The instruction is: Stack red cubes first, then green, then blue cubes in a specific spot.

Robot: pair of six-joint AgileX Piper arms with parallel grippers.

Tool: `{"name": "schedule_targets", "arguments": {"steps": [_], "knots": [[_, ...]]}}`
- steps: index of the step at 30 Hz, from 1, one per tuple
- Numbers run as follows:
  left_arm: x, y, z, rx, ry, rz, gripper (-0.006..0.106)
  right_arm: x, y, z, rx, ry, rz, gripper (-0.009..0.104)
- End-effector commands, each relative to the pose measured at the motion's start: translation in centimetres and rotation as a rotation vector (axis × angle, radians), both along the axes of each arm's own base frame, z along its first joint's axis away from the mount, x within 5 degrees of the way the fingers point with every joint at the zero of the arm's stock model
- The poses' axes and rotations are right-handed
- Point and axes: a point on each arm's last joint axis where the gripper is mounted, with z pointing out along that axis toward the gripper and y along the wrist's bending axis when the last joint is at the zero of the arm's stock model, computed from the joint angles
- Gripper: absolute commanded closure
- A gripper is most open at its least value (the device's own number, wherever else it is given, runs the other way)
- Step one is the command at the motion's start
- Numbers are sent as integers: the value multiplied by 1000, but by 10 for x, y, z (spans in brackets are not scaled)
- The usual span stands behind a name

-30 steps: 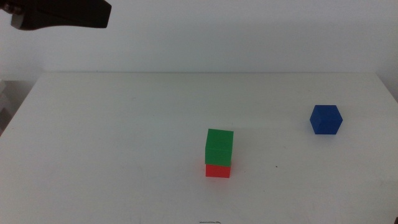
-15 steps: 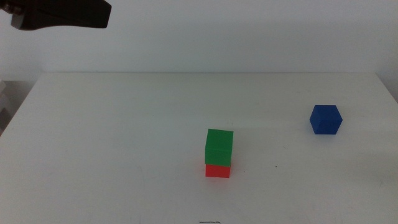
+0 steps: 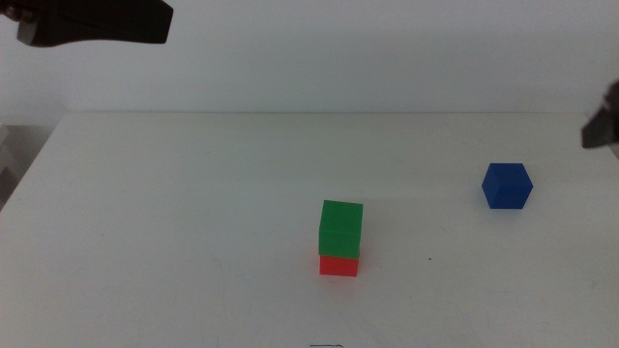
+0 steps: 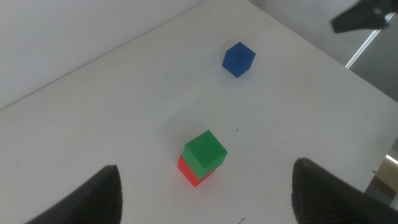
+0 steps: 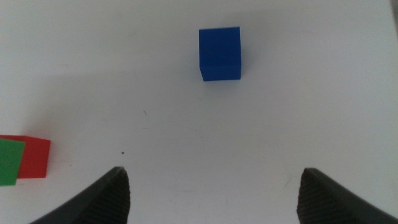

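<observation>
White table (image 3: 174,222), wall behind. Green cube (image 3: 340,228) sits squarely on red cube (image 3: 338,265), near table centre, slightly toward the front; only a low strip of red shows under the green. Blue cube (image 3: 507,186) alone on the table, well apart to the right of the stack, turned flat side-on. Dark arm part at top left corner, probably the left gripper (image 3: 97,21), high above the table. Small dark piece of the right gripper (image 3: 602,128) at right edge, above and beside the blue cube, not touching.
</observation>
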Motion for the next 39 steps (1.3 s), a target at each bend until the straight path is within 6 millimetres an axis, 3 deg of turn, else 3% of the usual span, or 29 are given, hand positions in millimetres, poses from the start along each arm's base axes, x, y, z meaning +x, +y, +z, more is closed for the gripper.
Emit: {"name": "schedule_targets", "arguments": {"steps": [1, 7, 11, 18, 23, 28, 30, 39], "knots": [[-13, -4, 11, -45, -19, -43, 7, 21, -1, 18, -9, -16, -2, 6], [-13, -4, 11, -45, -19, -43, 7, 66, 3, 4, -3, 153, 11, 6], [-13, -4, 11, -45, -19, -43, 7, 100, 4, -5, 2, 175, 12, 6], [-13, -4, 11, -45, -19, -43, 7, 140, 7, -11, -4, 210, 17, 6], [-13, -4, 11, -45, -19, -43, 7, 167, 5, -36, -42, 251, 10, 6], [-13, -4, 11, -45, -19, -43, 7, 188, -1, -68, -122, 289, -5, 6], [-13, -4, 11, -45, -19, -43, 7, 199, -1, -90, -129, 310, -3, 6], [-13, -4, 11, -45, -19, -43, 7, 209, 2, -102, -107, 284, 26, 6]]}}
